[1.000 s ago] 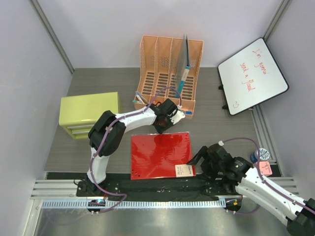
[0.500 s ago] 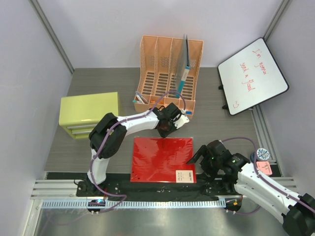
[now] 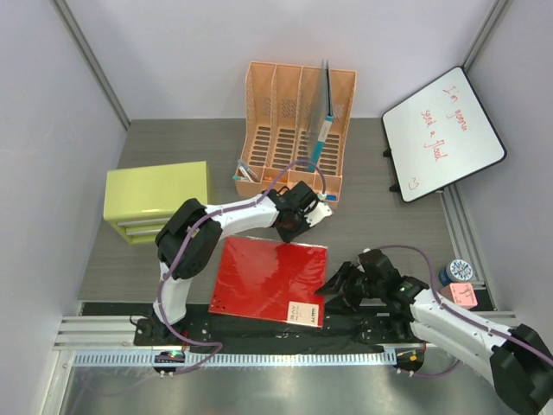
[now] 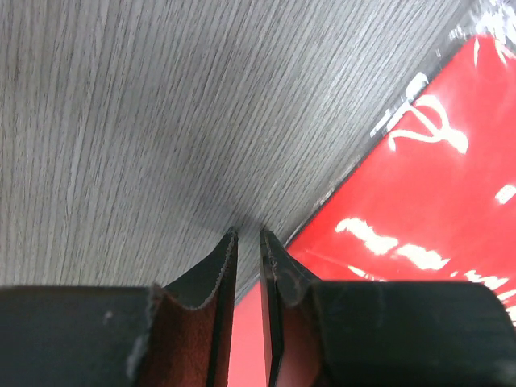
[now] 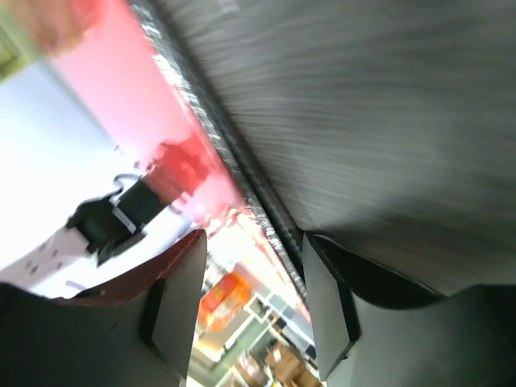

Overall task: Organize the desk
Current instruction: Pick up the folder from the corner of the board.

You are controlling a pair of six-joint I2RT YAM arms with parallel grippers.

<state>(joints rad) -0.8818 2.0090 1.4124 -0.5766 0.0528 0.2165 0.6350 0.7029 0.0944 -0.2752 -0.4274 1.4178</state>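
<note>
Now folder (image 3: 272,278) swung askew, right fingers (image 5: 326,310) nearer

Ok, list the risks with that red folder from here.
1. The red folder lies askew with its near edge over the black strip of the desk; a nudge might slide it off.
2. The left gripper, shut, meets only its far edge, so it may pivot or slip free.
3. The right gripper, jaws open at its thin right edge, could miss it.
</note>
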